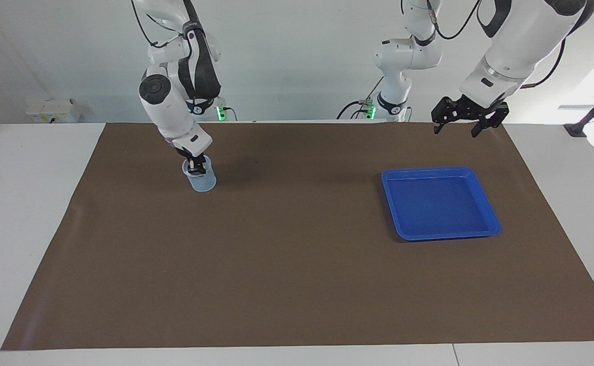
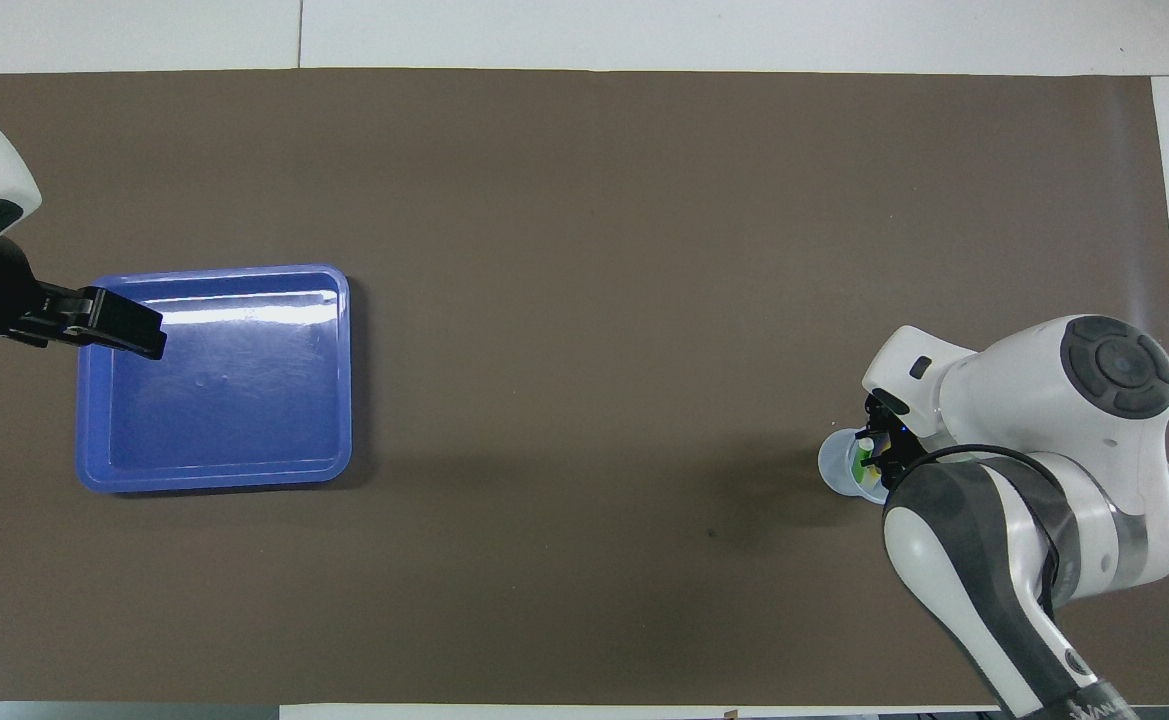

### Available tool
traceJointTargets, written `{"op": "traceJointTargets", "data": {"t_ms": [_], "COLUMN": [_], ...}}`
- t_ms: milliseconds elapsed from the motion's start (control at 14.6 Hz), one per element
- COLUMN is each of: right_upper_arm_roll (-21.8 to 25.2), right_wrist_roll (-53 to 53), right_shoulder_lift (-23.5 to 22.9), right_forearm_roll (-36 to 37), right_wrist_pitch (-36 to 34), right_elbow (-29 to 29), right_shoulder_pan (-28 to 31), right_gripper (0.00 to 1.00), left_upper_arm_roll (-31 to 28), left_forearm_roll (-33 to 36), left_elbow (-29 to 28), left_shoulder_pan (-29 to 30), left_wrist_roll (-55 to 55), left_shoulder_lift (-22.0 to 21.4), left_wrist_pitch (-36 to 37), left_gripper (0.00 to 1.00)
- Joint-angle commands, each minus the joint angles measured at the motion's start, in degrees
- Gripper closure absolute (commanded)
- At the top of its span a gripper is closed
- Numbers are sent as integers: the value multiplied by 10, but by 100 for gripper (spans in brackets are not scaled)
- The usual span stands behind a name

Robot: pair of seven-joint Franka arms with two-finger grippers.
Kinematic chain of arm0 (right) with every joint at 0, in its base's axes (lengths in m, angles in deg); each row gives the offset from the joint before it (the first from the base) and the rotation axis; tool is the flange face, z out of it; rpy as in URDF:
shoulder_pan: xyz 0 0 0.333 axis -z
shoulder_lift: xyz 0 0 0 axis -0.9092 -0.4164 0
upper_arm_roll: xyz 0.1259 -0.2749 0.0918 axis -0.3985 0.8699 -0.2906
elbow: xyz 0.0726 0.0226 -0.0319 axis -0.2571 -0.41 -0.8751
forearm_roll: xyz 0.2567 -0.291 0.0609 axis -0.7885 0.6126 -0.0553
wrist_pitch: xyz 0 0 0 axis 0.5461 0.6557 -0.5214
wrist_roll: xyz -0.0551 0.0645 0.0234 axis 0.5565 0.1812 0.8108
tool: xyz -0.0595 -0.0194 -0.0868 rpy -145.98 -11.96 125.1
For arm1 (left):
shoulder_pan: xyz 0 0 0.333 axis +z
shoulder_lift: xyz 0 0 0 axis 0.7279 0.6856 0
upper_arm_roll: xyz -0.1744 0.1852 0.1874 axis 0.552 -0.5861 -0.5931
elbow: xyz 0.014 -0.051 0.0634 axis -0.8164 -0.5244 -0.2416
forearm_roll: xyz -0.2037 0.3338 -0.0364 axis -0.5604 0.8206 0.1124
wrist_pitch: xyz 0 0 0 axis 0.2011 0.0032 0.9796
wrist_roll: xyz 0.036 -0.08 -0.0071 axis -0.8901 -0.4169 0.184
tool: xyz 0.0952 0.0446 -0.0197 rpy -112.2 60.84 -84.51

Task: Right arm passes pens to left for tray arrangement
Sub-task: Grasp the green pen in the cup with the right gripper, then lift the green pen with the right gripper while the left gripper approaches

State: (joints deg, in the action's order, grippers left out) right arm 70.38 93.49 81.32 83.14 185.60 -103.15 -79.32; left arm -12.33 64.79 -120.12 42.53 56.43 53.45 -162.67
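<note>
— So, what is the step in hand?

— The first pick, I'd say. The right gripper is sunk into the translucent cup, which stands on the brown mat close to the edge nearest the robots, toward the right arm's end. The pens stand in that cup; from above only green and yellow show beside the gripper.

— Has it got one?

— Whether it has closed on a pen I cannot tell; the cup wall hides it.

— How to do it well?

— Take one pen only, high on its barrel, and draw it straight up so the light cup neither tips nor rides along. Leave plenty of barrel free for the handover.

— And further along?

— The blue tray sits toward the left arm's end with no pen in it. The left gripper waits up in the air by the tray, jaws spread wide.
</note>
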Motion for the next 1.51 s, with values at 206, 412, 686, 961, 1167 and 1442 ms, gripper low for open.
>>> {"op": "traceJointTargets", "data": {"t_ms": [206,412,686,961,1167,1442], "right_upper_arm_roll": [-2,-2,2,1,-1,-5], "right_wrist_roll": [0,-20,-135,-269,-436,-699], "right_shoulder_lift": [11,12,32,32,17,13], "right_forearm_roll": [4,3,-4,-44,-102,-188], "right_wrist_pitch": [0,-28,-125,-193,-187,-120], "right_elbow": [-10,13,91,174,214,218], "right_shoulder_pan": [9,15,18,16,12,-14], "right_gripper": [92,96,96,98,100,100], "left_upper_arm_roll": [-6,-6,-5,-6,-7,-7], "left_forearm_roll": [8,8,8,8,8,6], "left_elbow": [-24,-24,-25,-25,-25,-41], "left_shoulder_pan": [-3,-3,-5,-3,8,11], "left_wrist_roll": [-4,-4,-4,-4,-3,-3], "left_shoulder_lift": [-20,-20,-21,-21,-22,-32], "left_wrist_pitch": [-11,-11,-4,-2,-2,3], "left_gripper": [0,0,0,0,0,0]}}
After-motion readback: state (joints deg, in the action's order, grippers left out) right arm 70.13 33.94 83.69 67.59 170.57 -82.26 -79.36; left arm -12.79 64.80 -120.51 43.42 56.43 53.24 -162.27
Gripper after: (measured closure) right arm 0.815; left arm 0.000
